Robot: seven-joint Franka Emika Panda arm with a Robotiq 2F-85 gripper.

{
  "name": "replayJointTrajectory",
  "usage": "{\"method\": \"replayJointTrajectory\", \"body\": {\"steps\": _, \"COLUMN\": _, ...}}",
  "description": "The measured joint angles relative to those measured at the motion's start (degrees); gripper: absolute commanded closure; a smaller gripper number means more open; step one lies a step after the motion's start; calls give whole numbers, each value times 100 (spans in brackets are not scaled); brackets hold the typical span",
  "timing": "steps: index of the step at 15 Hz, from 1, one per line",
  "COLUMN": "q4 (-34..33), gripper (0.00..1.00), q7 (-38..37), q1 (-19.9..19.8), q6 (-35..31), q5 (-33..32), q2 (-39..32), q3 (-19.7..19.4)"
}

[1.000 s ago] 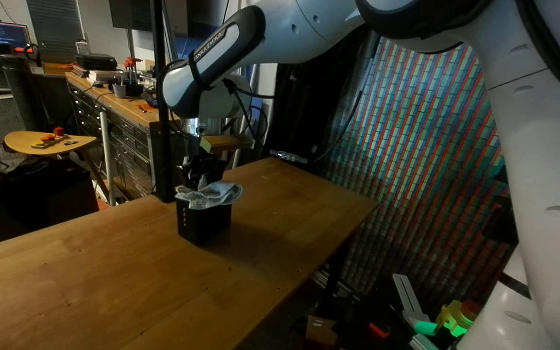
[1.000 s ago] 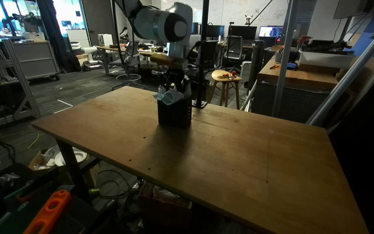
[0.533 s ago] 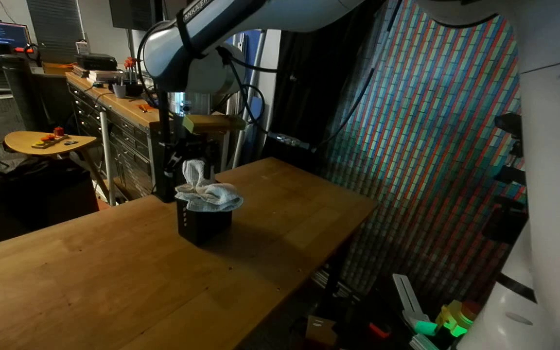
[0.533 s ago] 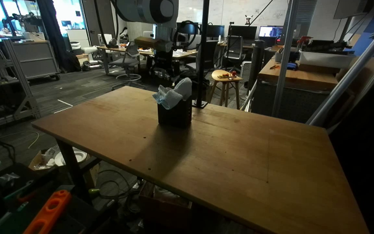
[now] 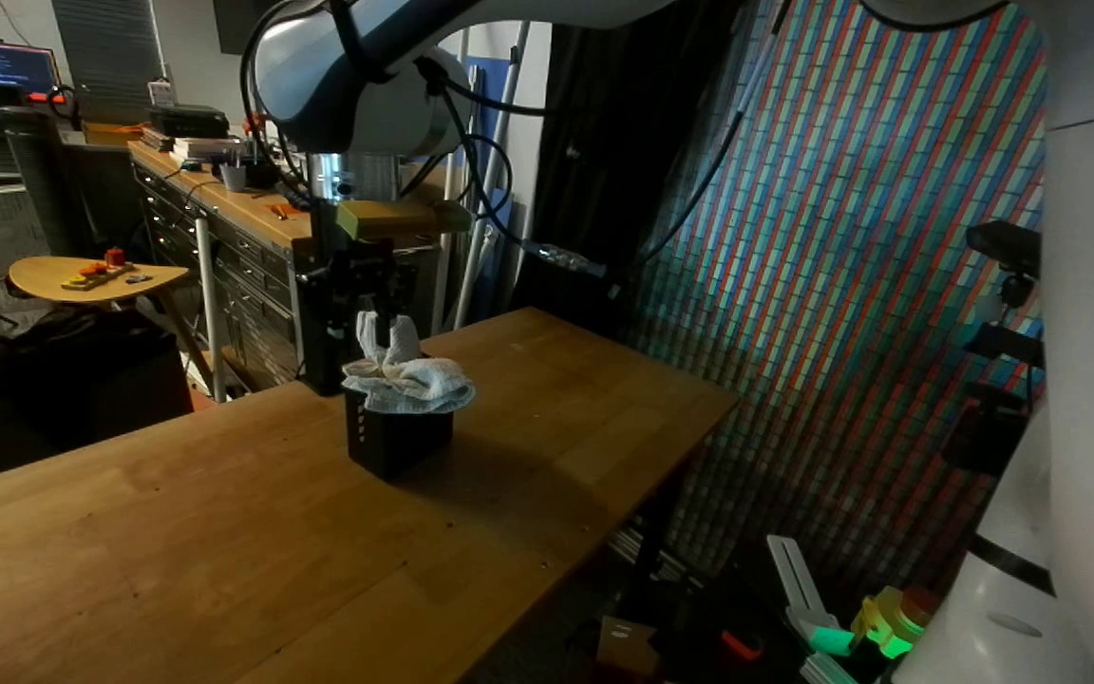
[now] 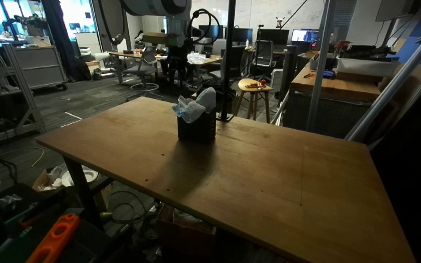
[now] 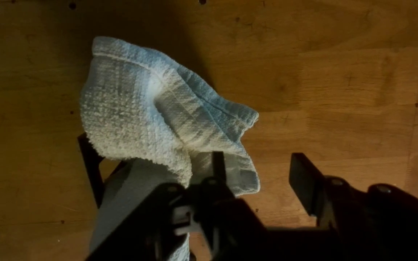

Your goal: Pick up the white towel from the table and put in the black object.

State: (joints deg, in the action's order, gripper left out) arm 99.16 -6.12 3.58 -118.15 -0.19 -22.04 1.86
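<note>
In an exterior view: one wooden table (image 6: 261,164); one black crate (image 6: 196,130), standing near the far edge; one white towel (image 6: 192,111), rumpled atop the crate, overhanging its rim. One gripper (image 7: 257,169) hangs above, apart from the towel, two jaws well parted.

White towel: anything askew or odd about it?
Yes, the white towel looks untidy: in both exterior views it bunches up above the black box and hangs over its edge, not tucked fully inside.
</note>
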Motion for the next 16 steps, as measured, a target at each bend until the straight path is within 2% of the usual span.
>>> {"method": "replayJointTrajectory", "body": {"steps": 3, "q4": -20, "gripper": 100, "q7": -47, "q1": 12, "q6": 29, "q5": -234, "q2": 0, "q3": -52}}
{"method": "replayJointTrajectory", "body": {"steps": 11, "q4": -192, "gripper": 100, "q7": -29, "q1": -93, "q6": 56, "q5": -521, "q2": -99, "q3": -276}}
{"method": "replayJointTrajectory", "body": {"steps": 16, "q4": -473, "gripper": 100, "q7": -26, "q1": -105, "q6": 31, "q5": -504, "q2": -526, "q3": -259}}
